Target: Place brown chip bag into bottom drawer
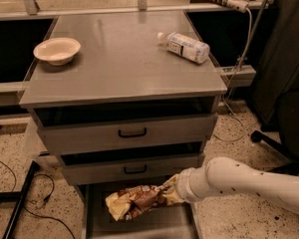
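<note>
The brown chip bag (137,200), wrinkly dark brown foil with pale yellow ends, hangs just above the floor of the open bottom drawer (139,227), the low grey tray pulled out under the cabinet. My gripper (170,191) is at the bag's right end and shut on it; the fingers are mostly hidden behind the bag and the white wrist. My white arm (244,182) comes in from the lower right.
The grey cabinet has two shut drawers with black handles (132,133) above the tray. On its top stand a pale bowl (57,50) and a lying clear bottle (184,46). Cables lie on the floor at left; a black chair base (271,138) is at right.
</note>
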{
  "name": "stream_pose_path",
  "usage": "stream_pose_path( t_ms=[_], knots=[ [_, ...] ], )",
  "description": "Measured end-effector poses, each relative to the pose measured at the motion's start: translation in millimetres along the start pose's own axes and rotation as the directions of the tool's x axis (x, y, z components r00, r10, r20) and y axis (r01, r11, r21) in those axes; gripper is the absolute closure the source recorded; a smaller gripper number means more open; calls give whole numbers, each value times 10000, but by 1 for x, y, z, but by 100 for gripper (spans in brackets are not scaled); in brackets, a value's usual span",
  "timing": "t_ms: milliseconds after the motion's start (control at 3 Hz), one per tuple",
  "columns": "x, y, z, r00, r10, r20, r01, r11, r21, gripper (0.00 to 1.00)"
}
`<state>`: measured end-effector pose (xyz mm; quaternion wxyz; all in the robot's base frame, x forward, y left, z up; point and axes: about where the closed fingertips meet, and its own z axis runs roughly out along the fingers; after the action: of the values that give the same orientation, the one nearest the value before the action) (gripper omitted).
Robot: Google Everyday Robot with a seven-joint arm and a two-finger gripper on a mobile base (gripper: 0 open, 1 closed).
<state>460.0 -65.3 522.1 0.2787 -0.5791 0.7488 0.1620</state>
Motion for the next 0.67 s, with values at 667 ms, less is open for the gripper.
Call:
stream_pose_path(
  t_ms=[667],
  knots=[
    [6, -7, 11, 9996, -187, -233, 196, 9992, 351, 100]
  ],
)
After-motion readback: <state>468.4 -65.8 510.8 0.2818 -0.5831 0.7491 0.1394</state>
